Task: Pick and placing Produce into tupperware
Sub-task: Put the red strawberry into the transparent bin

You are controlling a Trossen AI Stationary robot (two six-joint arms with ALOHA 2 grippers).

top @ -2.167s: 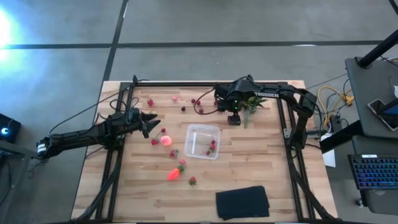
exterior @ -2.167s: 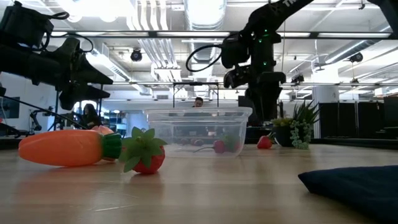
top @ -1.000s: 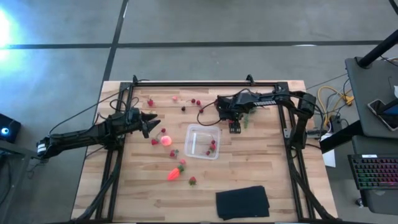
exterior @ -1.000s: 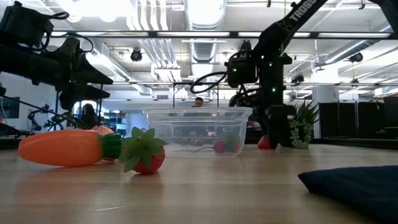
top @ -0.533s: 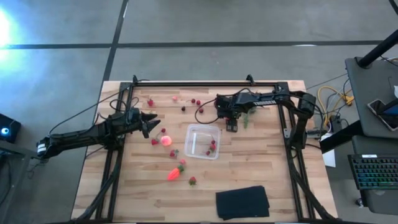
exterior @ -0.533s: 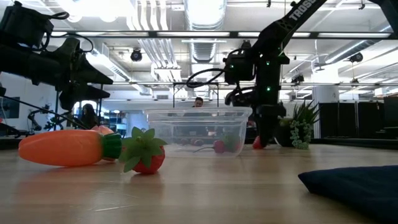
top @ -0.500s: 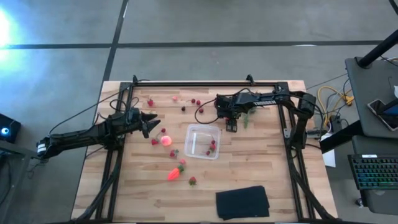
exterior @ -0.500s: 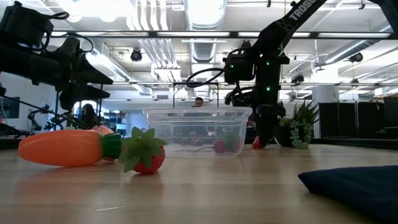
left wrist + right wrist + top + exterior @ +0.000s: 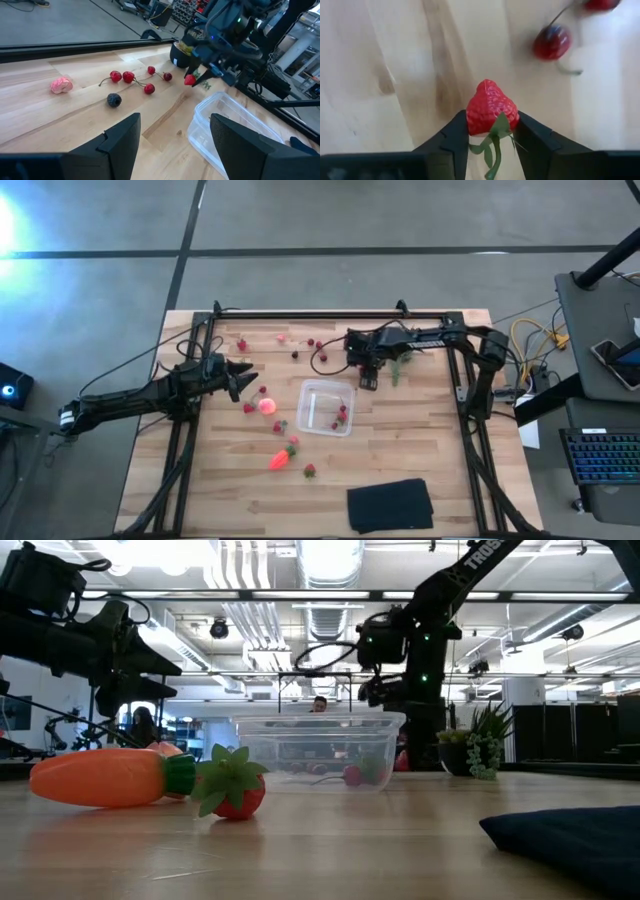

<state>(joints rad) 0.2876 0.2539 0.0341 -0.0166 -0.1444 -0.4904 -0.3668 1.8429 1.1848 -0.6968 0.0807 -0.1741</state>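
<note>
Jaws of the right gripper [image 9: 492, 132] pinch a small red strawberry [image 9: 491, 106].
It hangs beside the clear plastic tupperware box [image 9: 327, 406]; the left gripper [image 9: 243, 380] waits, jaws partly open.

Wood table [image 9: 420, 470] — berries [image 9: 263, 391], carrot [image 9: 280, 459], tupperware [image 9: 327, 407], black cloth [image 9: 390, 505].

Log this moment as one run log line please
right gripper: shut on strawberry, low beside tupperware | left gripper: open, waiting, table's left | tupperware: few berries inside
</note>
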